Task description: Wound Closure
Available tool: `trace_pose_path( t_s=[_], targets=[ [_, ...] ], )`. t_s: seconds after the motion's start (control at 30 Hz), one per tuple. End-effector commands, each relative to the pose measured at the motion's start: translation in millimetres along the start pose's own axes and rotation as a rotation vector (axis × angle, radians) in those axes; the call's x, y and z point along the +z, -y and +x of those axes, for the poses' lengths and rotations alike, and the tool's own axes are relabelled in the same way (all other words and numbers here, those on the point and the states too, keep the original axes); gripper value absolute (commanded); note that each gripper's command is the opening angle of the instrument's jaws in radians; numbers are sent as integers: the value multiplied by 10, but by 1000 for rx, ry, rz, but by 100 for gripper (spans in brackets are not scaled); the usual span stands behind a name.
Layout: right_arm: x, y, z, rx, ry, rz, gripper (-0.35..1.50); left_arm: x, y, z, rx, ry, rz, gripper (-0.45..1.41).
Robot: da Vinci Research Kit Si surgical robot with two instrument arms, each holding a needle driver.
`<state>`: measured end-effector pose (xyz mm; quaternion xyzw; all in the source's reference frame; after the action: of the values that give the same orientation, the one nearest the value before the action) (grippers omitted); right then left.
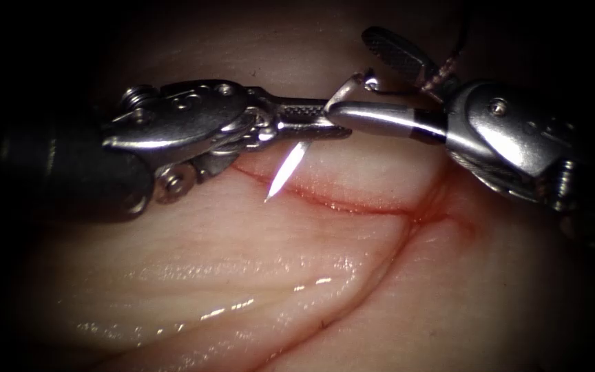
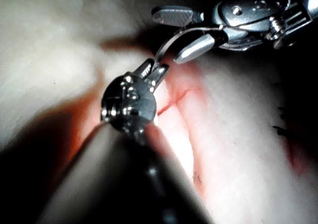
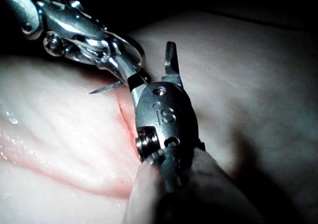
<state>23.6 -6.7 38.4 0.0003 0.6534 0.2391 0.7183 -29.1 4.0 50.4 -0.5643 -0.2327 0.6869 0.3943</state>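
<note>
Tissue [image 1: 256,275] beneath, left claw [image 1: 325,120] gripping needle [image 1: 285,171], right claw [image 1: 359,83] parted.

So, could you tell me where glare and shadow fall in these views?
Endoscope view: glare whitens the tip of the needle, held partway along its curve by the shut left pincer, clear of the tissue above the cut; wet highlights streak the tissue. Left wrist view: the open right pincer, holding nothing, gleams; the left pincer's shadow darkens the tissue.
</note>
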Motion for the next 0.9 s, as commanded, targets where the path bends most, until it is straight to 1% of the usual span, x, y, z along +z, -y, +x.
trace_pose_path(
  t_s=[0.03,0.07,0.23,0.33,0.47,0.5,0.57,0.63,0.67,0.7,0.73,0.8,0.9],
  targets=[
    [10,0,-2,0,-10,-6,90,7,4,-1,6,-1,2,-45],
    [11,0,-2,1,-14,-10,88,7,3,-1,5,-1,3,-45],
    [12,0,-1,9,-46,-42,66,7,3,-1,5,-4,8,-45],
    [15,1,0,5,-55,-52,61,7,3,-2,5,-5,11,-45],
    [17,3,1,-5,-65,-62,61,7,2,-2,5,-5,10,-45],
    [17,3,1,-10,-69,-66,58,7,2,-2,6,-4,7,-45],
    [17,2,2,-25,-76,-74,48,8,2,-2,6,-5,8,-45],
    [17,3,1,-38,-76,-75,31,8,2,-2,5,-5,8,-45],
    [17,3,1,-44,-79,-77,17,8,2,-2,5,-5,8,-45],
    [17,3,1,-62,-79,-79,-11,8,2,-3,5,-5,6,-45],
    [17,4,0,-75,-80,-79,-35,8,1,-3,5,-5,7,-45],
    [14,6,-1,-119,-81,-81,-35,9,0,-3,5,-5,5,-45],
    [12,4,-3,-141,-84,-95,-35,10,-2,-3,5,-5,8,-45]
  ],
)
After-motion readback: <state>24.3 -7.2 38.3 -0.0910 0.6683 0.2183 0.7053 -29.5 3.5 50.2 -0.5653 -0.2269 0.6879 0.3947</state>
